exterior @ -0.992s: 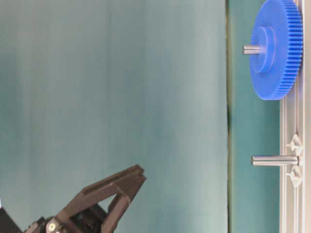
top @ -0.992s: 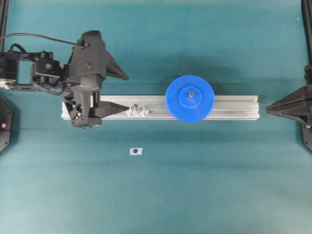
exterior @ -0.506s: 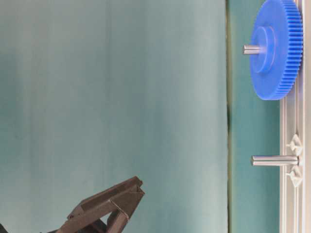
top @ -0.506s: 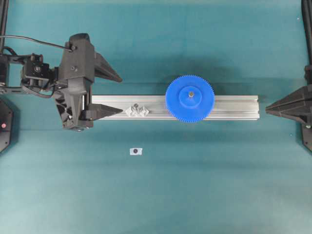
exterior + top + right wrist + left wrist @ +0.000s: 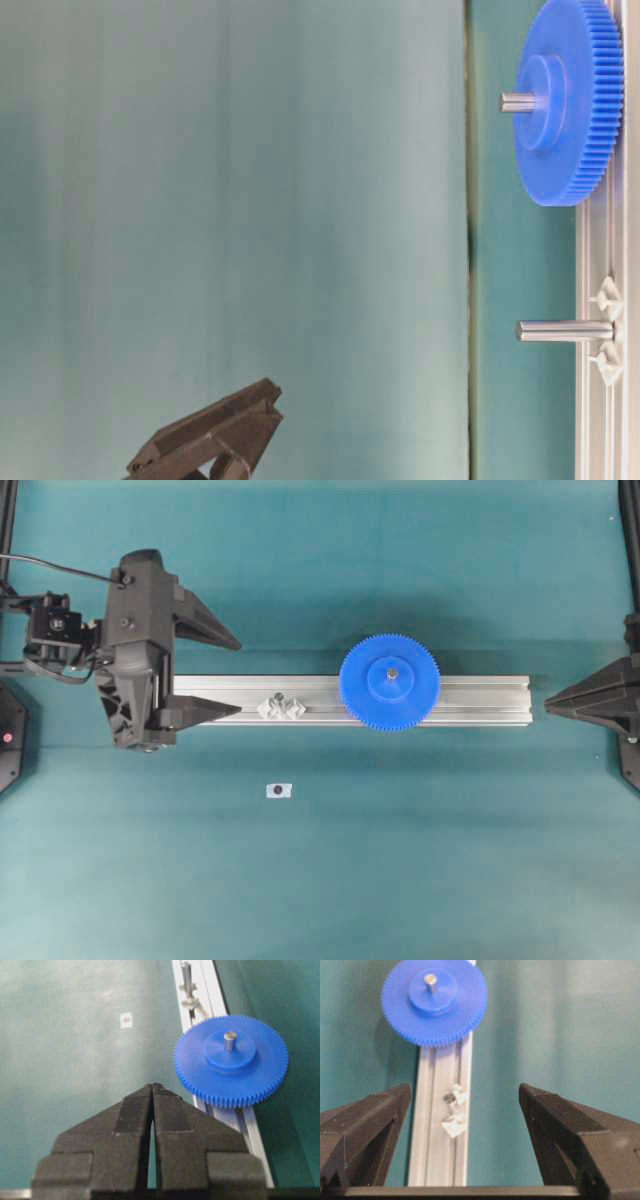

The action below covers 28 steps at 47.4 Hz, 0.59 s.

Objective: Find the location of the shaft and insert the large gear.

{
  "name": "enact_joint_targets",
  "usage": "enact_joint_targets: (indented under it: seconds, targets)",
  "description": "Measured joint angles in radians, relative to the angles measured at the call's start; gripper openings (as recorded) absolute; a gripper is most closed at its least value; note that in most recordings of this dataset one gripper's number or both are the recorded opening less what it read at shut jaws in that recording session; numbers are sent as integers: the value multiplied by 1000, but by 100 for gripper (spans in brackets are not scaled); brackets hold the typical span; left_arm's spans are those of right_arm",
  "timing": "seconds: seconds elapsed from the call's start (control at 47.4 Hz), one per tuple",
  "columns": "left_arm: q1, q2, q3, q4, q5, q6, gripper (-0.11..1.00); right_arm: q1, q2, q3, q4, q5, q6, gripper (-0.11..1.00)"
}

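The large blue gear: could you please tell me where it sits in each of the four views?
Overhead: large gear right of centre, on the aluminium rail.
Table-level: top right corner, edge-on.
Left wrist: top, left of centre.
Right wrist: right of centre.
Shared landmark: the bare shaft on the rail beside it.

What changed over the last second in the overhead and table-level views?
The left gripper, fingers open and empty, drew back leftward along the rail, away from the bare shaft. The large gear stayed seated on its pin; the right gripper stayed shut and parked.
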Motion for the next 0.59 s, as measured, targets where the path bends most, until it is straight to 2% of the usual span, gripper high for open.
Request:
enact_joint_targets:
  seconds: [0.591]
  targets:
    - [-2, -23, 12, 0, 0, 0, 89, -2, 0, 2, 0, 0, 0, 3]
